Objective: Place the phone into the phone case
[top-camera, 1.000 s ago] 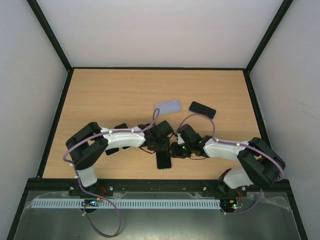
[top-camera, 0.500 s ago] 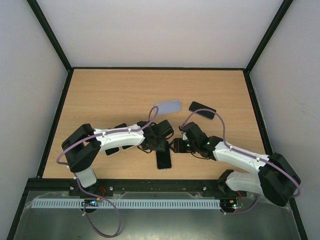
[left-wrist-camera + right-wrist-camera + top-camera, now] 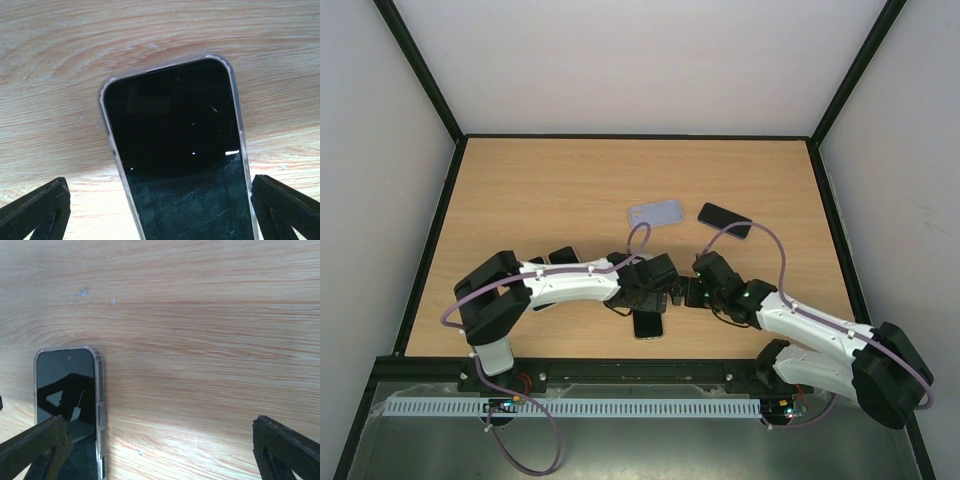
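A black phone lies flat on the wooden table inside a clear phone case whose rim frames it. In the top view this cased phone lies near the front edge, partly under my left gripper. My left gripper stands open, one finger on each side of the phone and apart from it. My right gripper is open over bare wood, with the cased phone beside its left finger. In the top view the right gripper sits just right of the left one.
A second clear case lies at mid-table and another black phone to its right. Two more dark phones lie beside the left arm. Black frame rails border the table.
Both grippers have opened wide; the left was shut a second ago, the right nearly so. The right arm has risen and moved right and the left gripper has risen slightly. The cased phone stays put.
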